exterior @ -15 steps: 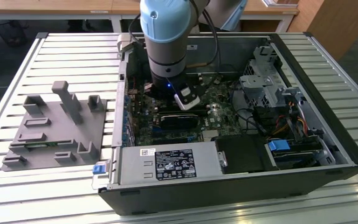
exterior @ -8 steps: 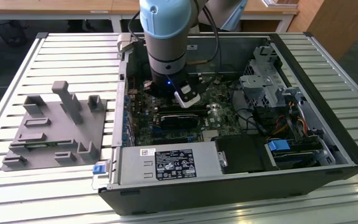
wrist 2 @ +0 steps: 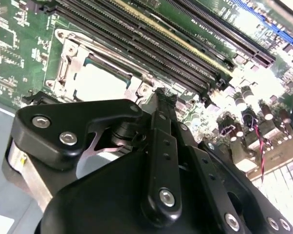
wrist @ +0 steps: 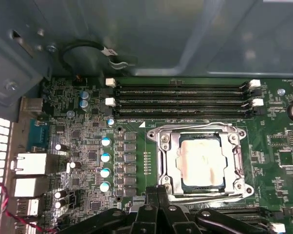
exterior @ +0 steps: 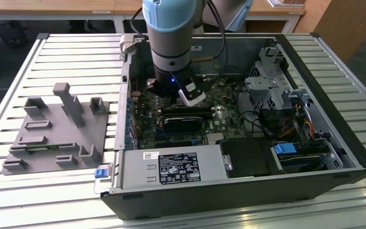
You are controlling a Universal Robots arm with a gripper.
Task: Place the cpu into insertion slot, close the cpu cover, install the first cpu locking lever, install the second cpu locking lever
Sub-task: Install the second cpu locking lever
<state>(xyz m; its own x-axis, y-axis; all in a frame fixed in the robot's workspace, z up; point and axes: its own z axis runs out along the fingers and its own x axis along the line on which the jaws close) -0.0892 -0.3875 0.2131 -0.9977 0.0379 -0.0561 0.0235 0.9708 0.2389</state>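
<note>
The cpu (wrist: 202, 161) lies flat in the insertion slot (wrist: 201, 189) on the green board, its silver-tan top showing. The cpu cover (wrist: 234, 156) lies down around it as a silver frame. In the second wrist view the cpu (wrist 2: 100, 83) and the cpu cover (wrist 2: 71, 53) sit just beyond the black fingers. My gripper (wrist: 158, 191) is shut, with its tips at the socket's corner and nothing visible between them. The gripper (wrist 2: 161, 93) hangs low over the board beside the socket. A thin metal rod (wrist: 205, 196) runs along the socket edge nearest the gripper.
The arm (exterior: 170, 47) reaches down into an open computer case (exterior: 323, 62) on a slatted table. Long black memory slots (wrist: 180, 97) run beside the socket. A power supply (exterior: 170, 167) and drive bays (exterior: 278, 90) line the case. A grey fixture (exterior: 55, 129) stands at the exterior view's left.
</note>
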